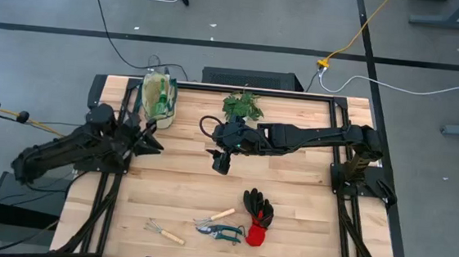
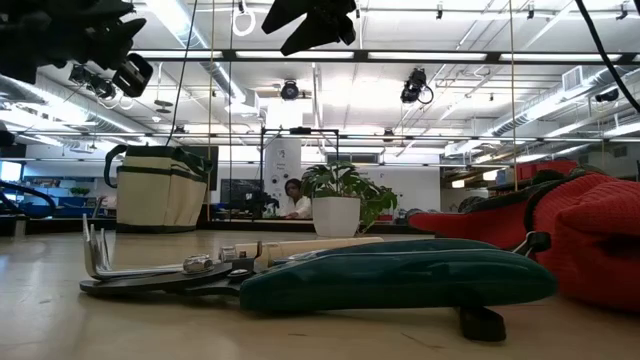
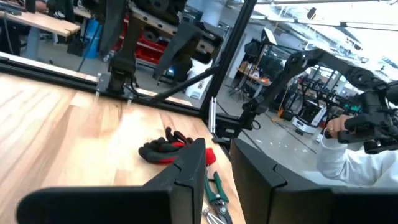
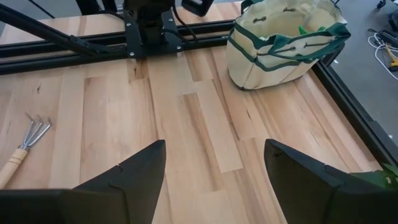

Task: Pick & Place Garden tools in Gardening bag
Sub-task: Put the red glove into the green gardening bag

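From above, the gardening bag [image 1: 159, 98] sits at the desk's [image 1: 183, 191] far left corner, something green inside, potted plant [image 1: 243, 106] by the far edge. The level camera adds the room: ceiling lights and a seated person [image 2: 294, 200] beyond the plant. Pale wooden planks, black frame rails. Left hand [image 1: 153, 141] hovers just near the bag, fingers a little apart and empty. Right hand [image 1: 222, 162] hangs mid-desk, fingers spread wide (its own camera sees bare wood between them). Gloves [image 1: 257, 213], pruning shears [image 1: 220, 230] and hand rake [image 1: 162, 232] lie along the near edge, well apart from both hands.
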